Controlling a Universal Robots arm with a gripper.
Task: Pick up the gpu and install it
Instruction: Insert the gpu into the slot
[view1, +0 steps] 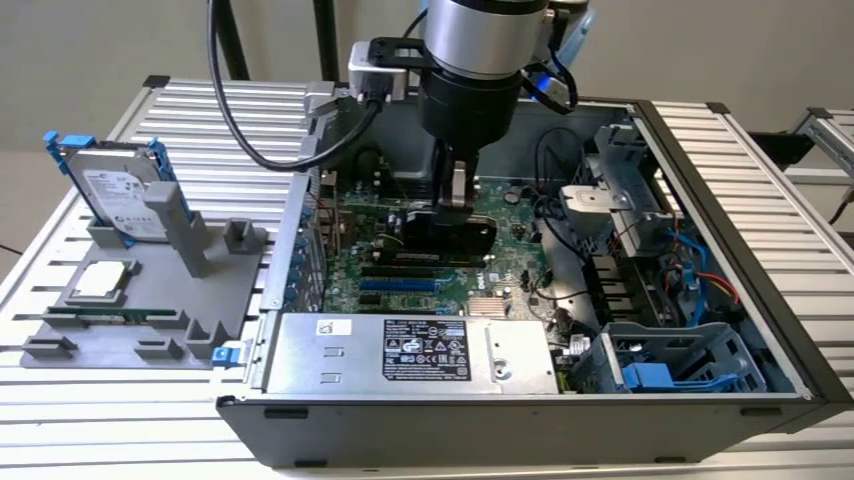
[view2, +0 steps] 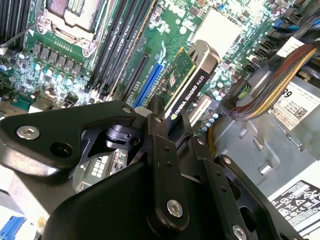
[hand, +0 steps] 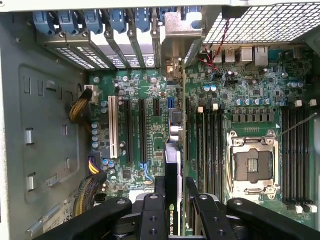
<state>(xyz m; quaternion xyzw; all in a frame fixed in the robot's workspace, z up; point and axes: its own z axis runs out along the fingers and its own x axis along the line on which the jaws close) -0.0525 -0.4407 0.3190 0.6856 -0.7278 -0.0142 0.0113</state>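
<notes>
Hand (view1: 451, 212) is down inside the open PC case (view1: 747, 190), fingers pressed onto the gpu (view1: 447, 243) from both faces, pinching it on edge; in the second wrist view the card (view2: 192, 80) runs out from between the black fingers (view2: 162, 165), black cooler on one face, green board on the other, low over the motherboard (view2: 65, 65) near the blue slot (view2: 150, 82); in the first wrist view the card's edge (hand: 172, 165) lines up roughly w/ the row of expansion slots (hand: 135, 130), bracket end toward the rear slot covers (hand: 115, 30). Can't tell if the edge connector is seated or only just above the slot.

Risks, as I judge them: card slightly off the slot line, so pressing down could jam it or stress the board; bracket could catch the rear panel; cable bundle (view2: 265, 95) sits near the card's far end and could snag. Hard drive (view1: 118, 190) stands on the grey fixture (view1: 134, 300) at the tabletop's left side in the exterior view, well apart from the case interior.
</notes>
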